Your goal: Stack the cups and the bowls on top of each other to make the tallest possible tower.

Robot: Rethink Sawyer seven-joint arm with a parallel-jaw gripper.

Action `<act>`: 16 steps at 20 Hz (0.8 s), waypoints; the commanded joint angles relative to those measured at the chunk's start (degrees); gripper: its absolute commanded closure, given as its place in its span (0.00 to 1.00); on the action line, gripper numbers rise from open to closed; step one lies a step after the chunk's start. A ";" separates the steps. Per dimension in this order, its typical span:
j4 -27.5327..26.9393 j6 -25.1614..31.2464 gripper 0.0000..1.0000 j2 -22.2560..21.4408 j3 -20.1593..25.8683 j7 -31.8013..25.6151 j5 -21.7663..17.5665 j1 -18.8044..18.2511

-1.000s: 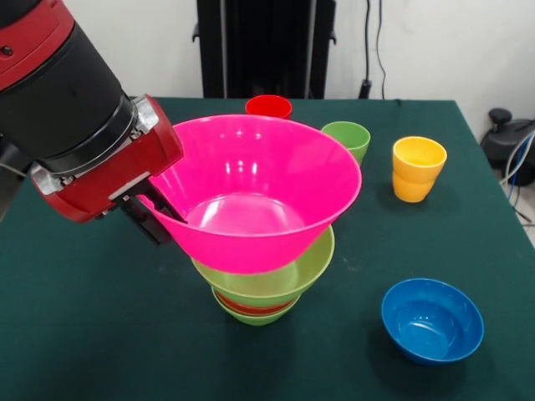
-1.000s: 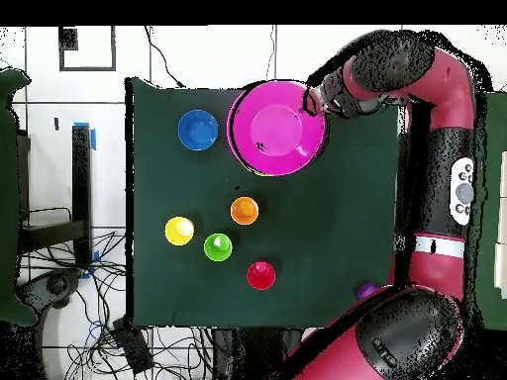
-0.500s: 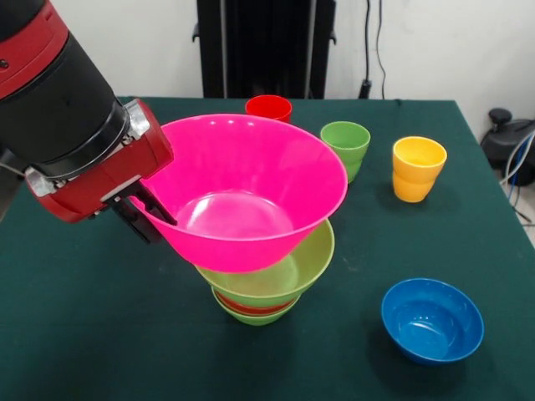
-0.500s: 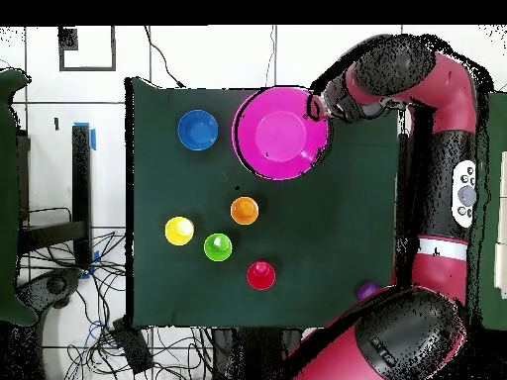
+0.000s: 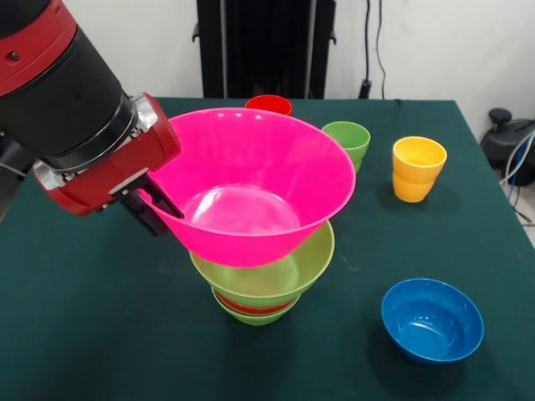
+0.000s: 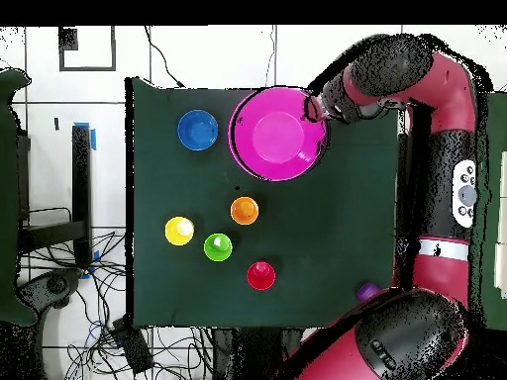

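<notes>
Pink bowl (image 5: 251,188) held over tower, tool (image 5: 157,209) clamping rim; blue bowl (image 5: 432,320) beside tower (image 5: 263,288).

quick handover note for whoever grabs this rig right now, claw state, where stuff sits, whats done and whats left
Claw: shut on the rim of the pink bowl, which it holds tilted over the tower.
Tower: large green bowl on a red-orange bowl and a small green one.
Done: three bowls nested; pink not released.
Left: blue bowl sits alone on the table. Red cup, green cup and yellow cup stand loose behind; the overhead view adds an orange cup and a purple cup at the table's edge.
</notes>
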 commanded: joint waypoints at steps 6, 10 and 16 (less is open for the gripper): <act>5.61 4.25 1.00 -3.36 -3.80 -5.96 2.50 2.17; 6.81 3.78 1.00 -3.73 -3.94 -5.17 3.63 1.95; 7.34 2.44 1.00 -3.68 -4.31 -5.55 3.72 1.96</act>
